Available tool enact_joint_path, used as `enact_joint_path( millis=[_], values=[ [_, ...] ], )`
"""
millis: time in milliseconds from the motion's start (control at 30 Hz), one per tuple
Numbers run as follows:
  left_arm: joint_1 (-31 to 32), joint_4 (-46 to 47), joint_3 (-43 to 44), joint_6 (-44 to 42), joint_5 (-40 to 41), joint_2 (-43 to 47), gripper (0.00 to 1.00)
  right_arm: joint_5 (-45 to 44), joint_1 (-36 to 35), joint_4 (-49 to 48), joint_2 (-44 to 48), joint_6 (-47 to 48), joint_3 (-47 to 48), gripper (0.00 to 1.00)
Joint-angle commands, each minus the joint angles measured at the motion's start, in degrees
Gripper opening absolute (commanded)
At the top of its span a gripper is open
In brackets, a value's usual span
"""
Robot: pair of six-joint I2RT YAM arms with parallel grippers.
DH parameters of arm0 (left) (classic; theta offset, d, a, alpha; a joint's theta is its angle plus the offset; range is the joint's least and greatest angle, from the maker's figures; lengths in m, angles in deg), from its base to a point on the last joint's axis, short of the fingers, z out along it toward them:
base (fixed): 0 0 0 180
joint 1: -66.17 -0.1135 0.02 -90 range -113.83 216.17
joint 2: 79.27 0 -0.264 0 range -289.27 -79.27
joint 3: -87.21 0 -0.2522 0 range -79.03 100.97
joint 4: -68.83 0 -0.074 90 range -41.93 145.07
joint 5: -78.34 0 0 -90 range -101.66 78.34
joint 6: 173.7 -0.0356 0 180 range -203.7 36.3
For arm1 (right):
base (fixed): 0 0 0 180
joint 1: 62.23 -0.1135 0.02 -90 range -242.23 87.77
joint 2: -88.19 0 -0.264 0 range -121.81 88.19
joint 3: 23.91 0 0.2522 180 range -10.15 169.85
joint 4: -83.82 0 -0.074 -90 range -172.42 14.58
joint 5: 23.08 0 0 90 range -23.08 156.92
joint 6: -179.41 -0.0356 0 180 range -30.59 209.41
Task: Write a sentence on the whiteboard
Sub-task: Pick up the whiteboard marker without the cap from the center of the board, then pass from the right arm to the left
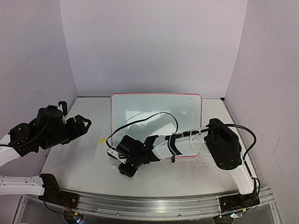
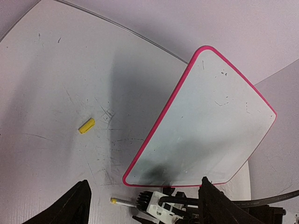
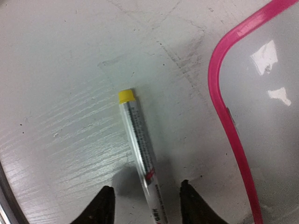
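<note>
While the marker (image 3: 140, 144) lies flat on the table (image 1: 84, 158), the step in hand looks like picking it up, with writing yet to begin. Nearest the arm bases, the right gripper (image 3: 147, 203) hangs low over the marker's barrel, its two fingers apart and straddling it, with a strip of table showing on either side, so nothing is clamped yet. The marker's yellow end points away from the fingers; whether that is the tip or a plug I cannot tell. To the left, the left gripper (image 2: 142, 205) is held above the table, spread wide and empty. A little farther out, a small yellow cap (image 2: 86, 125) lies by itself on the table, apart from both marker and board. Beyond that, the whiteboard (image 1: 154, 105) lies flat toward the back of the table, its near left corner just beside the marker. No line of writing can be made out on it, only a few small specks. My guess is that the next move needs the fingers to close squarely on the barrel, then lift and tilt the writing end down to the board.
</note>
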Motion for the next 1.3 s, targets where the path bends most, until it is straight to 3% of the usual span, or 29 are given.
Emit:
enact_joint_path(
  millis=[0, 133, 233, 500, 600, 733, 833, 900, 1133, 1267],
  values=[
    [0.0, -1.1, 1.3, -0.3, 0.4, 0.7, 0.8, -2.4, -0.2, -0.5, -1.9, 0.7, 0.8, 0.31],
    [0.0, -1.1, 1.0, 0.3, 0.9, 1.8, 0.8, -3.4, -0.2, -3.5, 0.3, 0.3, -2.5, 0.1],
    [0.0, -1.1, 1.1, 0.5, 1.4, 2.3, 0.8, -4.2, -0.2, -7.1, 3.6, -1.2, -6.0, 0.0],
    [0.0, -0.1, 2.9, 0.7, 1.3, 1.2, 0.81, 2.7, 3.2, -24.9, 20.6, -11.3, -20.9, 0.0],
    [0.0, 4.4, 3.3, -1.9, -1.8, 0.1, 0.82, 4.7, 4.9, -32.0, 28.1, -15.5, -27.5, 0.0],
    [0.0, 20.1, 1.3, -7.6, -17.1, -3.1, 0.81, 5.3, 5.8, -41.0, 36.4, -19.2, -35.2, 0.0],
    [0.1, 35.8, -1.5, -7.2, -31.0, -7.9, 0.8, 5.2, 6.1, -44.6, 40.6, -20.6, -37.8, 0.0],
    [0.2, 44.7, -2.4, -5.9, -35.5, -11.0, 0.8, 4.7, 6.1, -45.1, 42.2, -20.6, -38.1, 0.0],
    [0.6, 46.5, 2.0, -7.0, -36.0, -18.0, 0.79, 4.2, 6.1, -46.8, 44.7, -21.1, -39.4, 0.0],
    [1.2, 46.8, 1.2, -6.6, -35.6, -18.8, 0.79, -1.6, 6.2, -47.4, 47.2, -25.8, -41.2, 0.0]
  ],
)
